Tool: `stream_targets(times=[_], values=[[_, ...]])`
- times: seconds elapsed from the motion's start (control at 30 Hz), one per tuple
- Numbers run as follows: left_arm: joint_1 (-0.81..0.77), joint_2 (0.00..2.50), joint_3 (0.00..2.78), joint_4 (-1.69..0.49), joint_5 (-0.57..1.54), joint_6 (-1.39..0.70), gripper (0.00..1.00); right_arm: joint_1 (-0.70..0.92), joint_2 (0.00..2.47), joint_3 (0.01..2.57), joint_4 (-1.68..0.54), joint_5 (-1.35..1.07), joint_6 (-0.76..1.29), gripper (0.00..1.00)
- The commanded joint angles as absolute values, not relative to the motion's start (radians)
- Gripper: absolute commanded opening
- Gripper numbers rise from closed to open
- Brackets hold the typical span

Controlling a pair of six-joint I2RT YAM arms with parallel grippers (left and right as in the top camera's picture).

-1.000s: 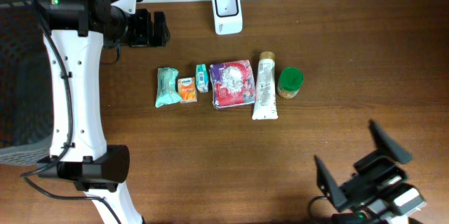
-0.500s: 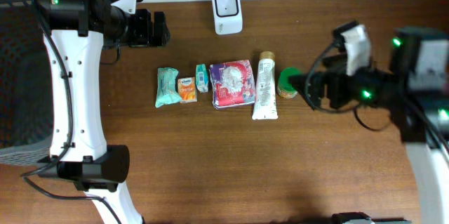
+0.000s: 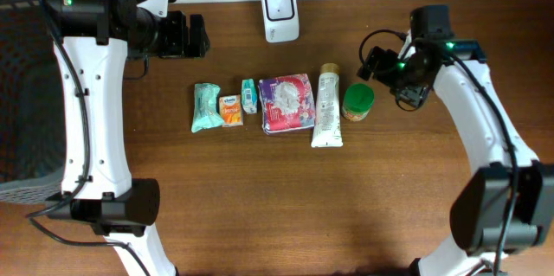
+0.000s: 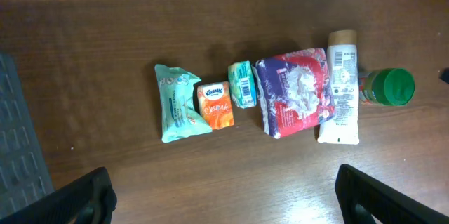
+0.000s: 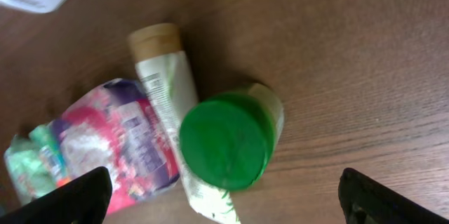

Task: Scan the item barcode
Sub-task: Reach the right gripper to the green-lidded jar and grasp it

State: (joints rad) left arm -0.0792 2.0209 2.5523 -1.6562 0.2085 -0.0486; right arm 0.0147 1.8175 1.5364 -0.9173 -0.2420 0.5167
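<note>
A row of items lies mid-table: a teal tissue pack (image 3: 206, 107), an orange pack (image 3: 230, 110), a small teal pack (image 3: 250, 95), a purple-red pouch (image 3: 287, 103), a white tube (image 3: 327, 107) and a green-lidded jar (image 3: 357, 101). The white scanner (image 3: 280, 14) stands at the back edge. My right gripper (image 3: 391, 77) hovers open just right of the jar. In the right wrist view the jar (image 5: 228, 140) sits ahead of my gripper (image 5: 224, 199), not between the fingers. My left gripper (image 3: 186, 35) is open at the back left, high over the table, nothing in it (image 4: 224, 203).
A dark mesh bin (image 3: 22, 94) stands on the table's left side. The tube (image 5: 165, 76) lies tight against the jar's left, and the pouch against the tube's left. Bare wood shows in front of the row.
My right arm swung from the front right corner up to the jar's right side, first high, then lowering. The left arm and all items stayed put.
</note>
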Motion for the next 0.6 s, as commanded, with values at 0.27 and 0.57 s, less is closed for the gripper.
stream_targets(times=[0.27,0.57], values=[[-0.078,2.027,2.551,-1.655,0.208,-0.052,0.99,0.032,1.909,1.551,-0.939,-0.261,0.916,0.99],[-0.078,2.027,2.551,-1.655,0.208,-0.052,0.99,0.159,1.943,1.548,-0.926,-0.092,1.169,0.99]])
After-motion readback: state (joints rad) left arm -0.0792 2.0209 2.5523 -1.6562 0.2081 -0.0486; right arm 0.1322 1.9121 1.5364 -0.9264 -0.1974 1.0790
